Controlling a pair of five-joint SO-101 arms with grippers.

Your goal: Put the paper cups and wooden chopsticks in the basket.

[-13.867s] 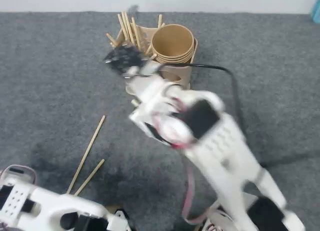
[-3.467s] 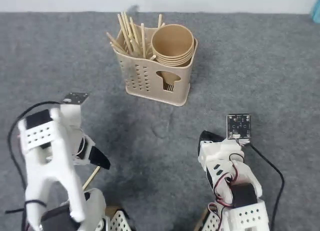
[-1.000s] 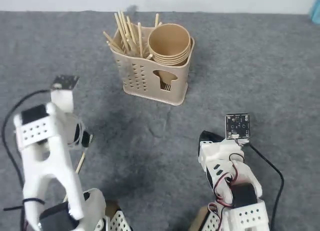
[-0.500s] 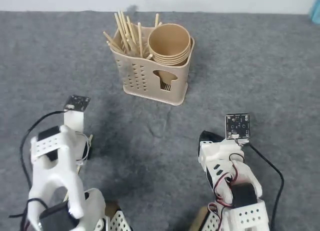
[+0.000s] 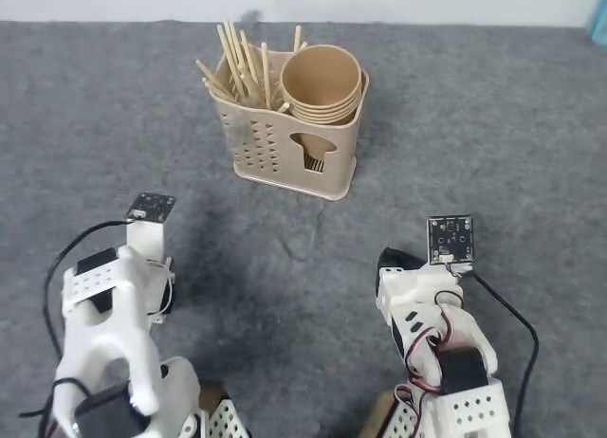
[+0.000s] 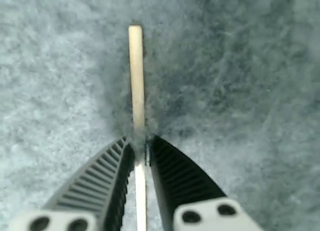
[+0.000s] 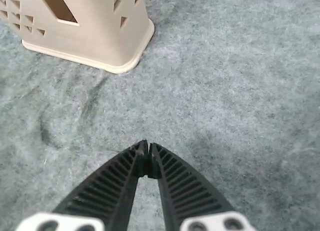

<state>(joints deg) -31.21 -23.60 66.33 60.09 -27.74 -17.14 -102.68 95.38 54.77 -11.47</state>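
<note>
The table (image 5: pixel 493 125) carried a grey, fibrous, felt-like cover with shallow creases. The basket (image 5: pixel 285 163), rigid beige plastic with perforated walls, stood at the far side, well apart from both arms. One side held nested paper cups (image 5: pixel 322 78), smooth and round-rimmed. The other held a crowded sheaf of wooden chopsticks (image 5: pixel 237 63), leaning outward.

My left hand (image 6: pixel 139 141) was narrowed onto a loose chopstick (image 6: pixel 135 76), a thin, pale, flat-sided stick down at the cover, its free end running out past the fingertips. My right hand (image 7: pixel 148 147) was closed on nothing, near the cover.

Probable faults:
- The smooth stick could pivot or slide in so small a grip.
- Its free end could snag the fibres on lifting.
- It could strike the crowded sheaf on entry and jam.
- The basket looked light; a side push could shift or tip it.
</note>
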